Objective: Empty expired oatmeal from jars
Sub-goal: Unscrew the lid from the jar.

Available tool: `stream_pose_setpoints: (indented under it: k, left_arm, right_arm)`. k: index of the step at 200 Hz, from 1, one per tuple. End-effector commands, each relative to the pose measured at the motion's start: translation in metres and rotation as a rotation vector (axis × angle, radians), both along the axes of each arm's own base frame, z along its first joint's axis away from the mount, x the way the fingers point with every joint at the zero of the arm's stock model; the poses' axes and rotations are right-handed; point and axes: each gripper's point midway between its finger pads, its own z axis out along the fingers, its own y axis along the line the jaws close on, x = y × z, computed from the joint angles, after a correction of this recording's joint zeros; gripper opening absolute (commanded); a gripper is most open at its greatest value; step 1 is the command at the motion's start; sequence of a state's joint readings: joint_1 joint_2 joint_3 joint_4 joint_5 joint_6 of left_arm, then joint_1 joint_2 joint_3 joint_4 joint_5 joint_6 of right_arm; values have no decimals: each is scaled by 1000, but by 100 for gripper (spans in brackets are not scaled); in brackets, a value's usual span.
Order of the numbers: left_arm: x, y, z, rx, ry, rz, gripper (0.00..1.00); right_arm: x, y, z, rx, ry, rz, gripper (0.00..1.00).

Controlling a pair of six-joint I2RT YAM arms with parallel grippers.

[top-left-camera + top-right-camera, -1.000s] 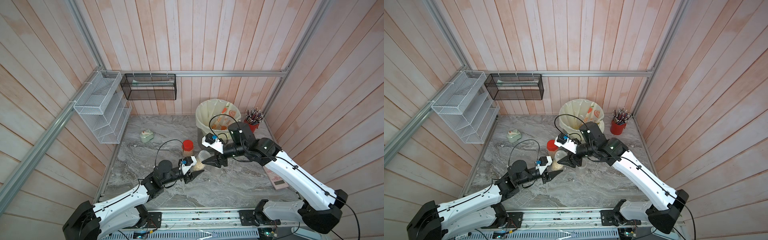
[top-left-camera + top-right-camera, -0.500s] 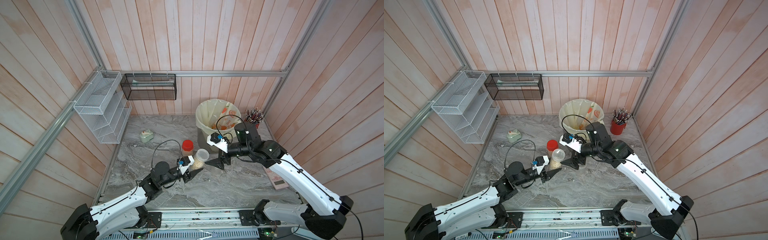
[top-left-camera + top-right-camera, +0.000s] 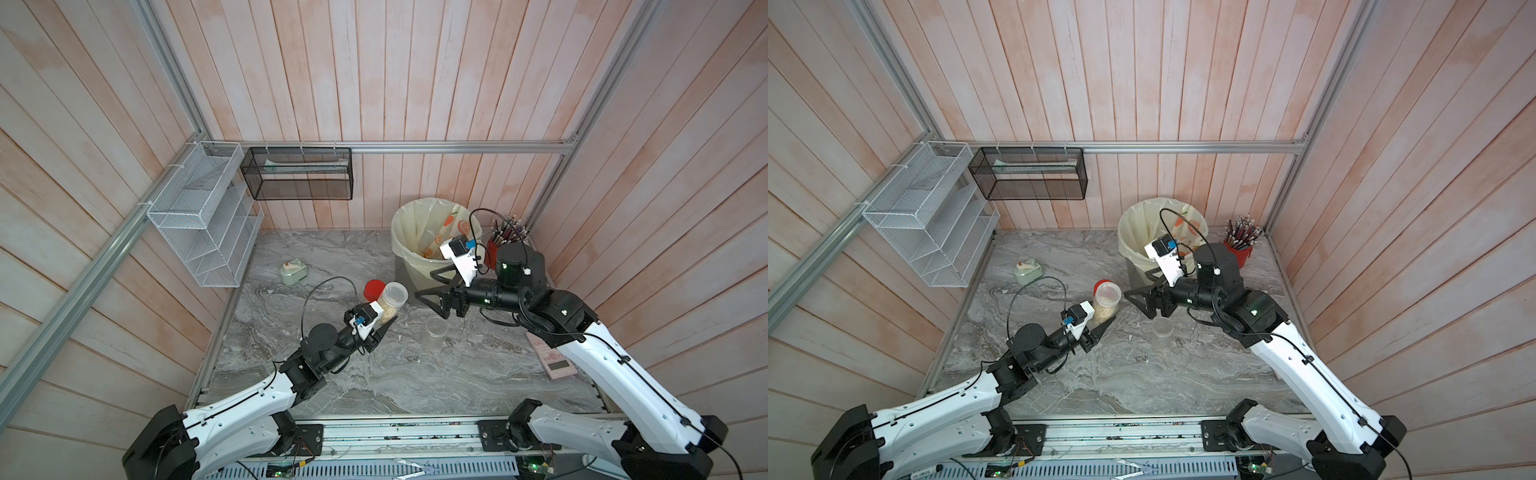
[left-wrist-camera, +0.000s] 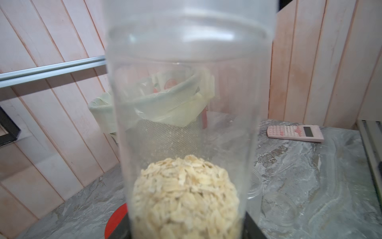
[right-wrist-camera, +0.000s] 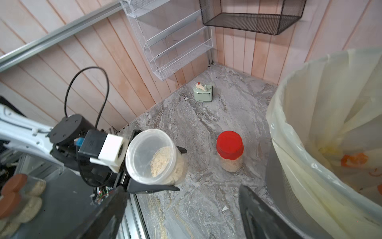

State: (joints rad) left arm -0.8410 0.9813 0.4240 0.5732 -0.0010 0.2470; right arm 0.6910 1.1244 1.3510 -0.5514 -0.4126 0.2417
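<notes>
My left gripper [image 3: 384, 319] [image 3: 1100, 322] is shut on the base of a clear jar [image 3: 390, 301] [image 3: 1106, 301] [image 5: 153, 157], held off the table and tilted. Oatmeal [image 4: 186, 198] fills its lower part, and a clear lid seems to sit on its top. Close behind stands a jar with a red lid [image 3: 373, 289] [image 5: 229, 149], also holding oatmeal. An empty clear jar [image 3: 435, 330] [image 3: 1163, 330] stands open on the table under my right arm. To the right of the held jar, my right gripper [image 3: 424, 284] [image 3: 1136, 284] [image 5: 182, 198] is open and holds nothing.
A grey bin with a yellowish bag [image 3: 399, 232] [image 3: 1125, 232] [image 5: 277, 124] stands just behind my right gripper. A red pencil cup [image 3: 1239, 249] is at the back right, a pink calculator [image 3: 555, 361] at the right edge, a small green device [image 3: 293, 272] at the back left.
My right gripper has left the top of the held jar, opened and drawn back to the right in front of the bin. My left gripper keeps hold of the jar.
</notes>
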Motion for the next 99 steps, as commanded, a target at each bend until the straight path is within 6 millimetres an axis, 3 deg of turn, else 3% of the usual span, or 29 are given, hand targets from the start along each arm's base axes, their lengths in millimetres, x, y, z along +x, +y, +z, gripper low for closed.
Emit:
stream_pose_setpoints:
  k: [1,45,99]
  left_arm:
    - [10,5,7,9,-64,77,1]
    - [20,1,0,70,-88,118,1]
    - [24,0,0,93,-101,131,1]
  right_arm:
    - [10,3,2,55,232,-144,85]
    - [22,16,-10,-48,332,-218,85]
    - [17,40,-35,-164,372,-199,84]
